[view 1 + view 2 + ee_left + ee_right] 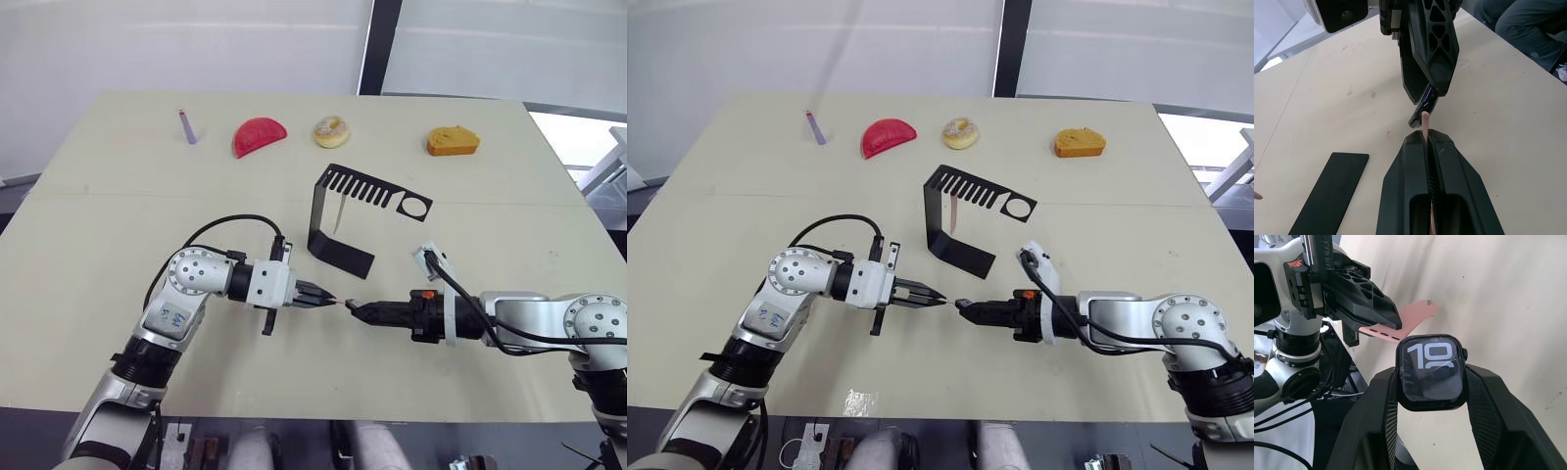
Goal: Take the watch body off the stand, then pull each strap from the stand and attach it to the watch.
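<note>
Watch body [1432,371] clamped in right gripper [355,309], off the stand [345,217]. Strap [1396,325] pinched in left gripper [327,299], tip almost at the case edge. Attaching now; likely needs fine alignment, then sliding in.

Bright even daylight, soft shadows, sharp focus, mild glare

Stand [345,223] on table [118,196], behind both grippers.

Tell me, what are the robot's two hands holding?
Right gripper pinches the watch body by its sides; left gripper clamps a pink strap flat.
</note>
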Controlling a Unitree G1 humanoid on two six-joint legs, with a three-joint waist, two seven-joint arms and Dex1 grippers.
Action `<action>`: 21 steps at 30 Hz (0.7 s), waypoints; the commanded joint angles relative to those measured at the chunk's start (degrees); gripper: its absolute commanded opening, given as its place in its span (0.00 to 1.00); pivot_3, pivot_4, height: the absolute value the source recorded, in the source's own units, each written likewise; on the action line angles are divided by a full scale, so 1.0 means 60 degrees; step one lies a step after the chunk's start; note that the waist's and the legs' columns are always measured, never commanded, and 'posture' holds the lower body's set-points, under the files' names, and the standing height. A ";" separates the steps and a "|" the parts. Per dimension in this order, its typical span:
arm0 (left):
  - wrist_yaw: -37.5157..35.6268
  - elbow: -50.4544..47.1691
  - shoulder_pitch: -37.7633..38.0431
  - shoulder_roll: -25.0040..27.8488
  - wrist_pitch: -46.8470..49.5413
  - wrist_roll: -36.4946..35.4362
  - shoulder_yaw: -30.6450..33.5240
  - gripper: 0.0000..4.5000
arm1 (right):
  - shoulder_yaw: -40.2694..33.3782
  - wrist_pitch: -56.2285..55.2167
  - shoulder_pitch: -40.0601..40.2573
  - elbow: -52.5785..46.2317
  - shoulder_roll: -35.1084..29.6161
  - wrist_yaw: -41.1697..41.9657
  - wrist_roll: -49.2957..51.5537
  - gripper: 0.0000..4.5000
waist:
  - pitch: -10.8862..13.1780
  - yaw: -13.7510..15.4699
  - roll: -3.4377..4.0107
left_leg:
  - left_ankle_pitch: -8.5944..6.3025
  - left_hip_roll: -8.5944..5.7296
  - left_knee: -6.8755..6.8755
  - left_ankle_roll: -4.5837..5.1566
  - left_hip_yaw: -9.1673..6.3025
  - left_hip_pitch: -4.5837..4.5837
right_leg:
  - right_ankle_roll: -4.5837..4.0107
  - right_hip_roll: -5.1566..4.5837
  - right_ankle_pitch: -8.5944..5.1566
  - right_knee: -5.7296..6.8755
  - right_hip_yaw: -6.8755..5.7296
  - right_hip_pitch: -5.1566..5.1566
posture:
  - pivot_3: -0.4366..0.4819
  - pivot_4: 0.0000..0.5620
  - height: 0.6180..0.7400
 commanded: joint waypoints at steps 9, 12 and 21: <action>0.0161 -0.0206 -0.0241 -0.0462 -0.0155 0.0137 -0.0293 0.00 | 0.0235 -0.0177 -0.0374 -0.0496 -0.0057 -0.0116 0.0515 0.33 | 0.0000 0.0002 0.0000 | 0.0000 0.0000 0.0001 0.0000 0.0000 0.0000 | 0.0000 0.0000 0.0000 0.0000 0.0000 0.0000 | 0.48 0.27 0.98; 0.0173 -0.0198 -0.0238 -0.0520 -0.0165 0.0172 -0.0314 0.00 | 0.0280 -0.0205 -0.0388 -0.0526 -0.0080 -0.0132 0.0536 0.33 | 0.0000 0.0002 0.0000 | 0.0000 0.0000 0.0000 0.0000 0.0000 0.0000 | 0.0000 0.0000 0.0000 0.0000 -0.0001 0.0000 | 0.48 0.27 0.98; 0.0176 -0.0284 -0.0113 -0.0626 -0.0187 0.0190 -0.0400 0.00 | 0.0335 -0.0308 -0.0435 -0.0565 -0.0006 -0.0142 0.0584 0.33 | 0.0000 0.0005 0.0000 | 0.0000 0.0001 0.0003 0.0000 0.0000 -0.0001 | 0.0001 0.0000 0.0001 0.0001 0.0000 0.0000 | 0.48 0.27 0.98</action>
